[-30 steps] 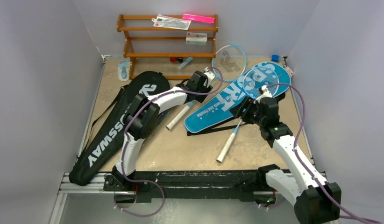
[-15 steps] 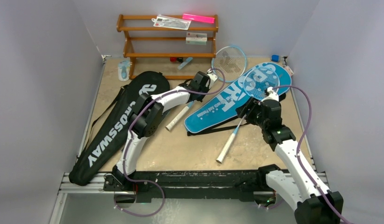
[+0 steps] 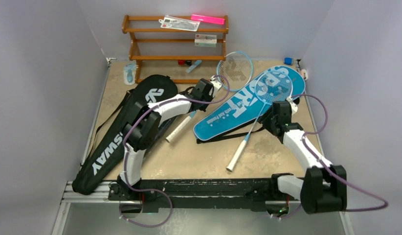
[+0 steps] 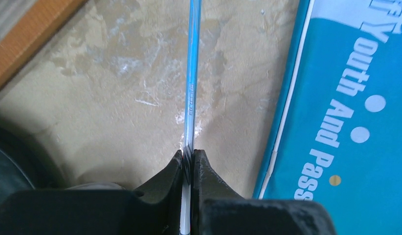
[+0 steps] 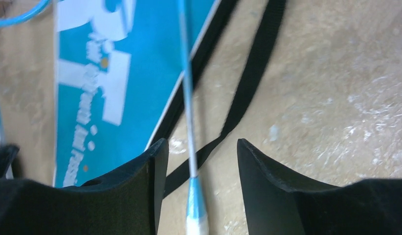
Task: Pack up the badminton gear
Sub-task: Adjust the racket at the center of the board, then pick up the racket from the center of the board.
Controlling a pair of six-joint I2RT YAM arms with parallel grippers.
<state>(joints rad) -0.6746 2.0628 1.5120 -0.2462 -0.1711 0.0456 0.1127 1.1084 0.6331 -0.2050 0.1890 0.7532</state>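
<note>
My left gripper [image 3: 209, 88] is shut on the thin shaft [image 4: 191, 73] of a light-blue racket [image 3: 235, 65]. Its head lies near the rack and its white handle [image 3: 178, 128] points toward me. A second racket [image 3: 272, 88] rests with its head on the blue "SPORT" cover [image 3: 238, 105], its white handle [image 3: 236, 159] on the table. My right gripper [image 5: 201, 147] hovers open over that racket's shaft [image 5: 187, 73], its jaws on either side and not touching it. The black "CROSSWAY" cover [image 3: 118, 134] lies at the left.
The wooden three-tier rack [image 3: 174, 41] stands at the back with a pink bar [image 3: 208, 19] and packets on it. A black strap [image 5: 248, 93] of the blue cover trails across the table under my right gripper. Grey walls close in on both sides.
My left gripper has shut on the light-blue racket's shaft and drawn the racket slightly left. My right arm has swung outward, and its gripper now sits over the second racket's shaft.
</note>
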